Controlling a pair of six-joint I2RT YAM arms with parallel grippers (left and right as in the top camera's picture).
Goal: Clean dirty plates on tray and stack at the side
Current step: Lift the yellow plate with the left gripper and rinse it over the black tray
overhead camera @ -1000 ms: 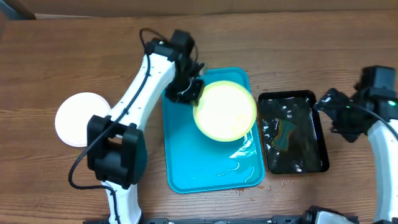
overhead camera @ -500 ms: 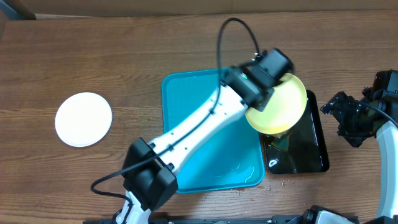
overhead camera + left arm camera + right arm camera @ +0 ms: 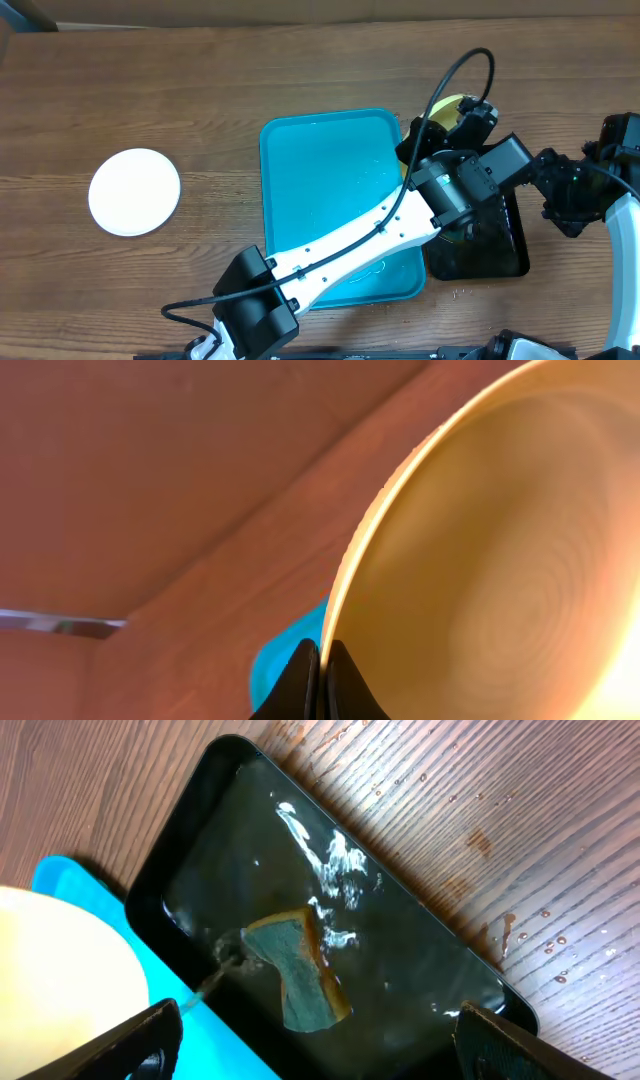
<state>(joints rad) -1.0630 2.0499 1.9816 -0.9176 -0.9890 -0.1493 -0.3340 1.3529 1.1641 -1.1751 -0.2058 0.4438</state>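
Note:
My left gripper is shut on the rim of the yellow-green-rimmed plate and holds it tilted on edge over the far left end of the black tray. In the left wrist view the jaws pinch the rim and the plate fills the right side. The plate also shows in the right wrist view. The turquoise tray holds no plates. A white plate lies on the table at far left. My right gripper is open and empty beside the black tray.
The black tray holds water and a green-and-yellow sponge, which lies below my open right jaws. Water drops lie on the wood right of it. My left arm stretches across the turquoise tray's near right part.
My left arm has carried the plate from over the turquoise tray rightward to the black tray and tipped it more on edge. The right arm has barely moved.

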